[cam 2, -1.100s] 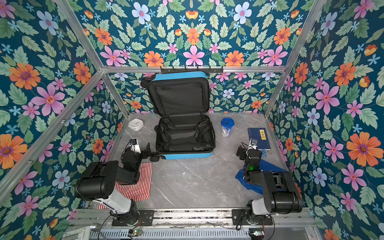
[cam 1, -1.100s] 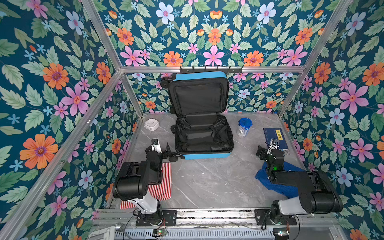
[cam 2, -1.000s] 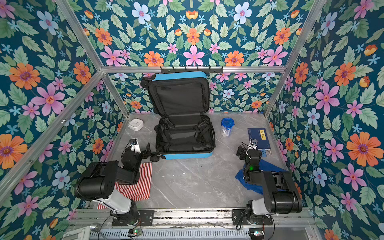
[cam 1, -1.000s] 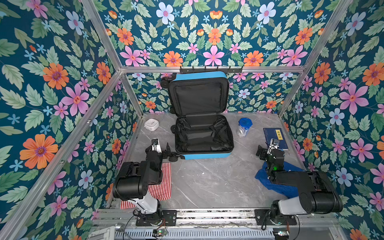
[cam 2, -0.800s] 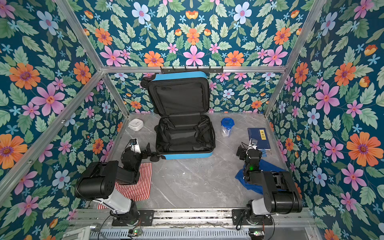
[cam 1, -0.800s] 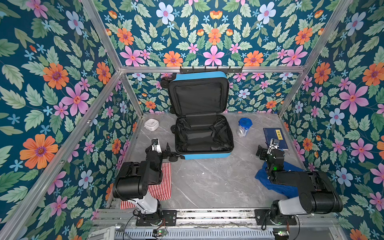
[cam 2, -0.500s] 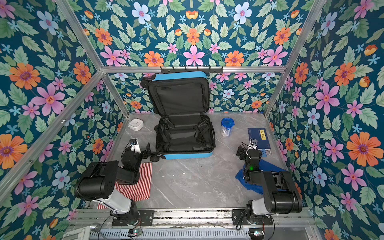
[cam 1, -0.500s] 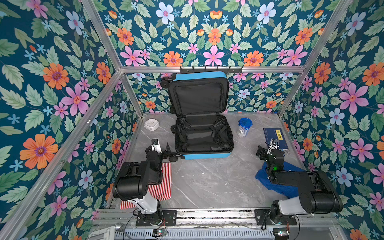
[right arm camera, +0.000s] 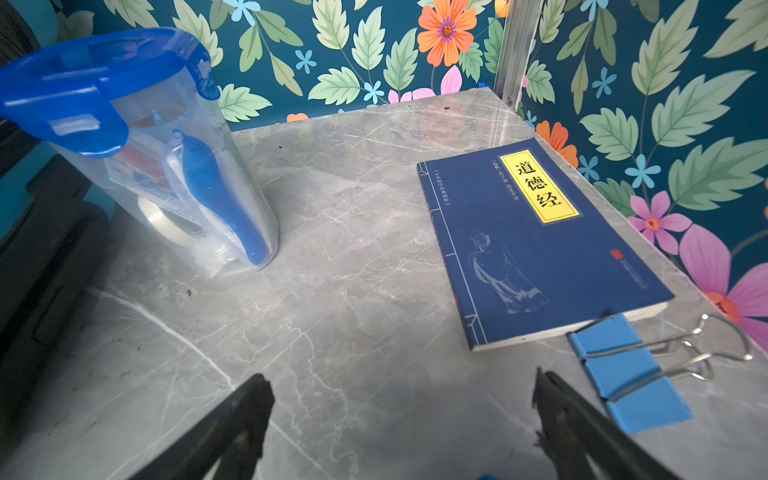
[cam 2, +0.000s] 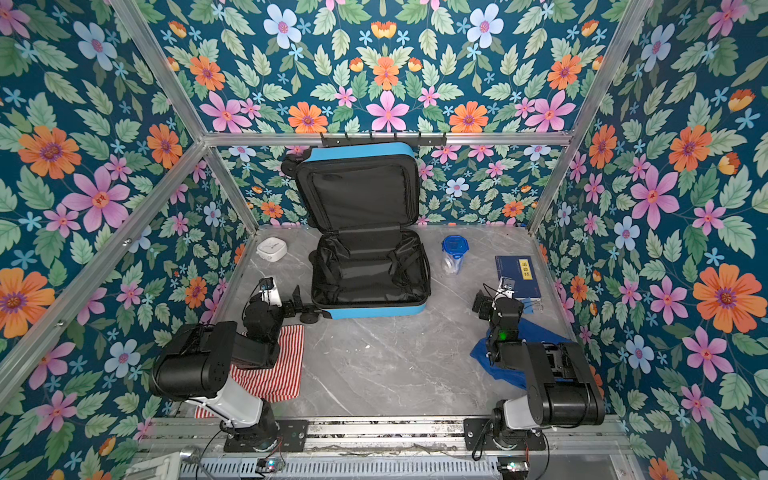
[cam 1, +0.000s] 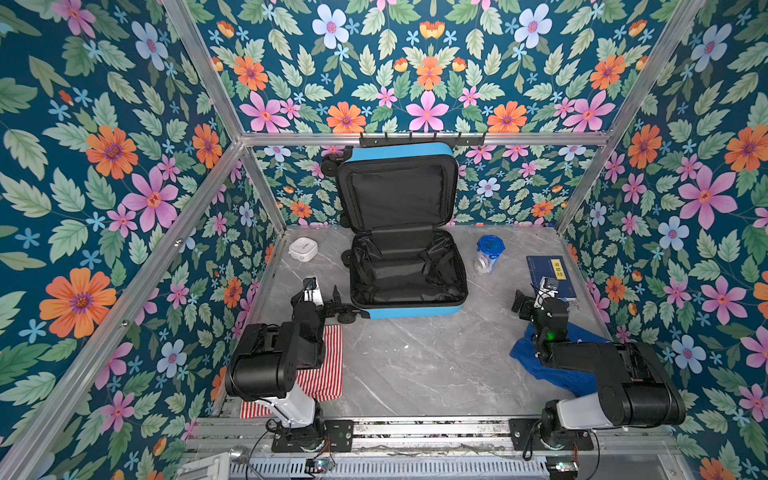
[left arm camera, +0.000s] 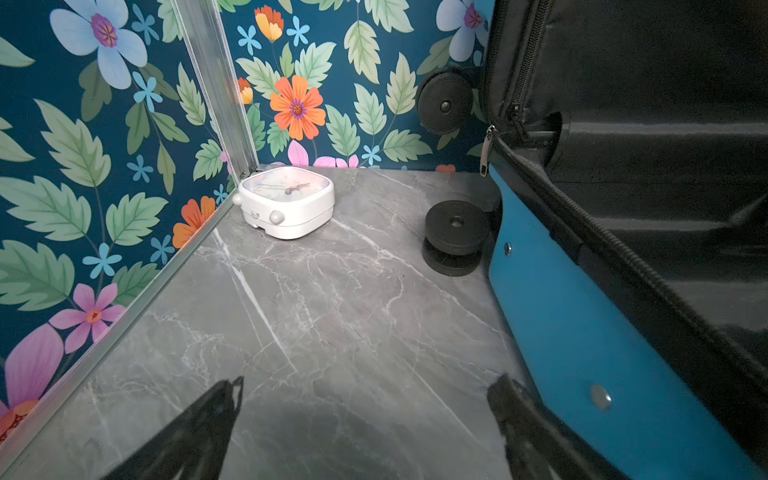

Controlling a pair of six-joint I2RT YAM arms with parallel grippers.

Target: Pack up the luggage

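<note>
In the left wrist view the luggage (left arm camera: 582, 332) is lying open just beside the left gripper (left arm camera: 368, 384), with one finger nearly touching its blue shell. Both top views are showing the lid leaning back toward the rear wall and the black-lined tub holding nothing yet. Both grippers are hanging spread wide and empty, low over the table (left arm camera: 332, 311).

The biggest risk is sitting with the biggest thing. A careless sweep could be shoving the case across the smooth stone, or knocking the lid down over the tub (it looks only propped).

The striped cloth (cam 1: 328, 365) is lying under the left arm, behind its gripper, and the blue cloth (cam 1: 525, 357) is lying likewise under the right. Either may be dragging or unfolding if pinched by a single layer.

Ahead of the right gripper (right arm camera: 401, 378) the book (right arm camera: 536, 245) is lying flat, offering little edge, so it may be sliding toward the wall. The tall container (right arm camera: 166, 166), ahead on the luggage side, could be tipping if bumped. The clock (left arm camera: 286, 199) is sitting well ahead of the left gripper, tucked in the corner. The binder clips (right arm camera: 623, 365), just beside one right finger, are risking a skitter away.
</note>
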